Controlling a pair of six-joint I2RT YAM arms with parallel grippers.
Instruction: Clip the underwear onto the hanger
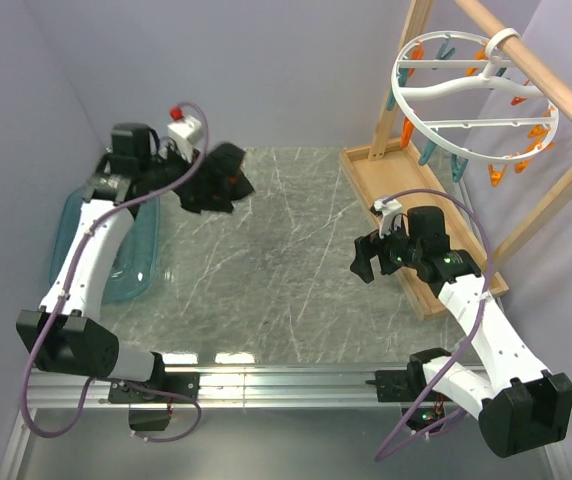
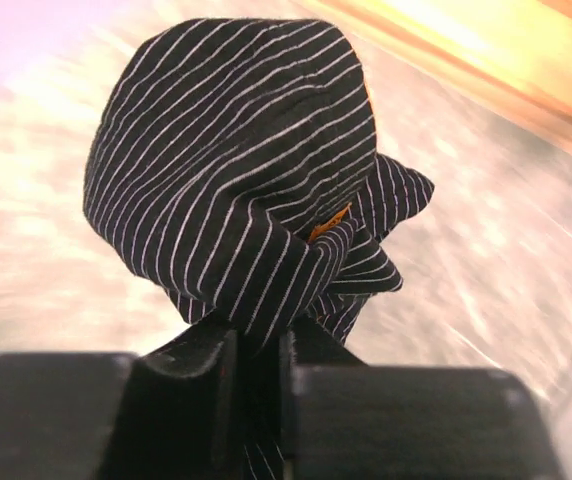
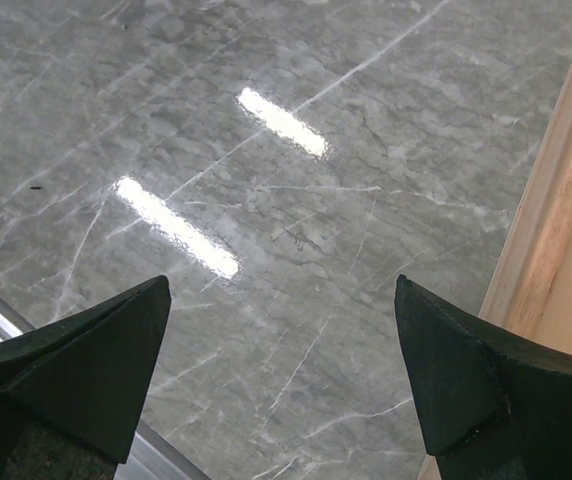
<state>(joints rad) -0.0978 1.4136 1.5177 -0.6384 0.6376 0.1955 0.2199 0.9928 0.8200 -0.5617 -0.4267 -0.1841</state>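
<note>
**Overhead view.** We find the underwear (image 1: 221,178) as a dark bundle at the left jaws. It is off to the left of the wooden rack (image 1: 378,178) and well apart from it. The hanger (image 1: 396,90) hangs from the rack's top bar, with orange and teal pegs (image 1: 496,176) dangling from its ring. The right jaws stand open over the table (image 1: 286,270), just beside the rack's base board.

**Left wrist view.** We note the left jaws closed on a fold of the underwear (image 2: 236,170), which is black with thin white stripes. The bundle bulges out ahead of them. The table (image 2: 46,200) behind it is blurred.

**Right wrist view.** We record the right jaws spread wide, with the table (image 3: 266,180) showing between them. The rack's base (image 3: 566,240) lies along their right side.
</note>
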